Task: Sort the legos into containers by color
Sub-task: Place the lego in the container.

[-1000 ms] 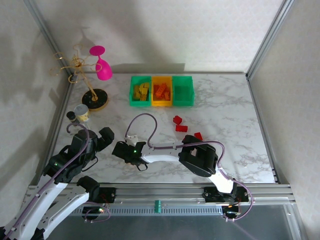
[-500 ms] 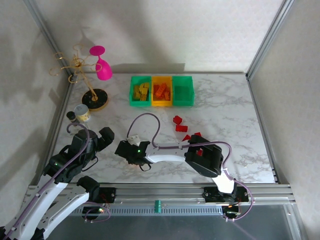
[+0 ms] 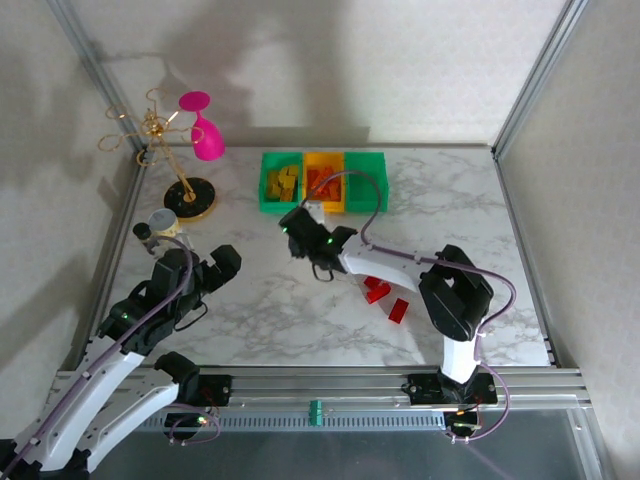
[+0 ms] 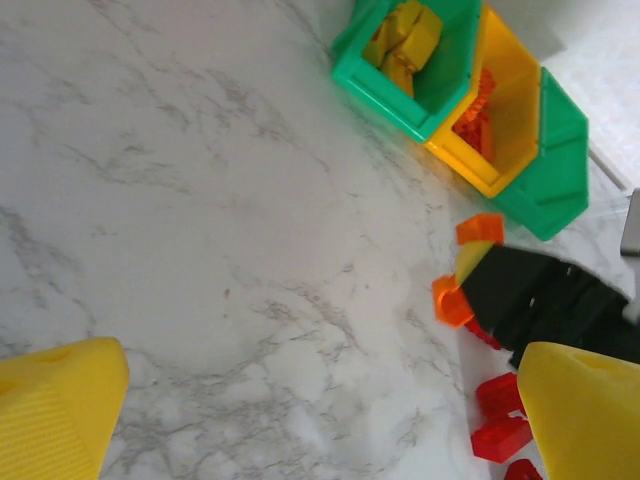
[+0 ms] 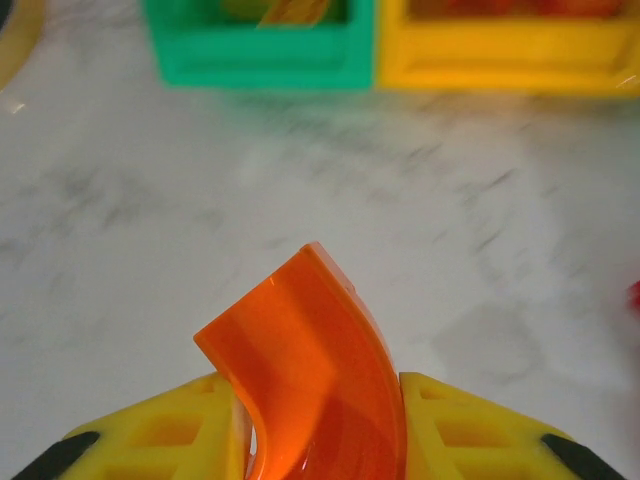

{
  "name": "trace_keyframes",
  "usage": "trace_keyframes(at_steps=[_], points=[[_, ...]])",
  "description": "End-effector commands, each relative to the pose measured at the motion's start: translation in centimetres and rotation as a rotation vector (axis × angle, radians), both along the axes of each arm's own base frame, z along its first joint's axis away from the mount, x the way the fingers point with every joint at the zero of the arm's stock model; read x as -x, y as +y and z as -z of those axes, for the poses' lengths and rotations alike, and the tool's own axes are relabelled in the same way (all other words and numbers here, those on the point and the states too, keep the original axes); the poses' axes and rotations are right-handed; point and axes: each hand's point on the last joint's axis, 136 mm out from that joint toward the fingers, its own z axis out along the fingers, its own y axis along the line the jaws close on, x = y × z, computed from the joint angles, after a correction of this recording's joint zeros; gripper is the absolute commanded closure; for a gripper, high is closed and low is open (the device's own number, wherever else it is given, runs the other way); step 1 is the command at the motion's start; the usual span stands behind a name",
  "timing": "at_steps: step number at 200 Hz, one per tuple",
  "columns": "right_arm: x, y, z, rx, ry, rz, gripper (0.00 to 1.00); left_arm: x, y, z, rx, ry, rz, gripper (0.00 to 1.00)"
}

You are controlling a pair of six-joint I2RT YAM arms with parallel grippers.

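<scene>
My right gripper is shut on a curved translucent orange lego, which stands up between its yellow fingers. It hovers over the marble just in front of the left green bin and the yellow-orange bin. Three bins stand in a row at the back: a green one with yellow legos, a yellow-orange one with orange legos and another green one. Red legos lie loose beside the right arm. My left gripper is open over bare marble, its fingers wide apart.
A pink wine glass hangs on a gold wire stand at the back left. A small round cup sits near the stand's base. Metal frame posts and walls border the table on both sides.
My right gripper has swung from the near left of the table up toward the bins with the orange lego. The red legos still lie where they were. My left gripper edged forward slightly.
</scene>
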Motion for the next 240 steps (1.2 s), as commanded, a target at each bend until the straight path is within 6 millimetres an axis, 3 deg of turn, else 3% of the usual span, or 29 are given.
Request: trace_keyframes(at_steps=[1,59,66,70,81,105,126,148,181,195,240], points=[[-4.5,-1.1,-2.7,0.025,-0.129,0.039,0.68,-1.5,-1.2,-0.1,0.023,-0.026,0.032,0.0],[-14.9,-3.9,-2.7,0.055,-0.248,0.139,0.69,-4.4,-3.6,1.9,0.016,0.003,0.085,0.0],[-15.6,-3.5,-2.6,0.054,-0.257,0.14,0.69,-4.7,-3.7,2.0,0.013,0.007,0.084,0.0],[-16.9,-4.7,-2.6,0.057,-0.262,0.165,0.69,-4.8,-3.7,2.1,0.009,0.007,0.085,0.0],[-18.6,-5.1,-2.5,0.063,-0.275,0.171,0.69,-5.1,-3.9,2.3,0.004,0.011,0.088,0.0],[-21.3,-5.1,-2.7,0.12,-0.321,0.172,0.52,-5.6,-4.2,2.5,0.004,0.011,0.093,0.0],[-22.1,-4.5,-3.9,0.115,-0.346,0.144,0.36,-5.8,-4.4,2.5,0.006,0.012,0.098,0.0],[-21.2,-4.4,-5.8,0.072,-0.348,0.127,0.33,-5.7,-4.4,2.5,0.01,0.012,0.096,0.0],[-16.2,-4.9,-8.1,-0.039,-0.311,0.064,0.28,-5.2,-4.5,1.8,-0.014,-0.012,0.102,0.0],[-13.8,-6.0,-7.8,-0.058,-0.259,0.061,0.26,-4.9,-4.8,2.0,-0.016,-0.007,0.11,0.0],[-5.1,-9.6,-3.0,-0.058,-0.017,0.007,0.2,-3.1,-6.7,3.2,-0.006,0.002,0.179,0.0]])
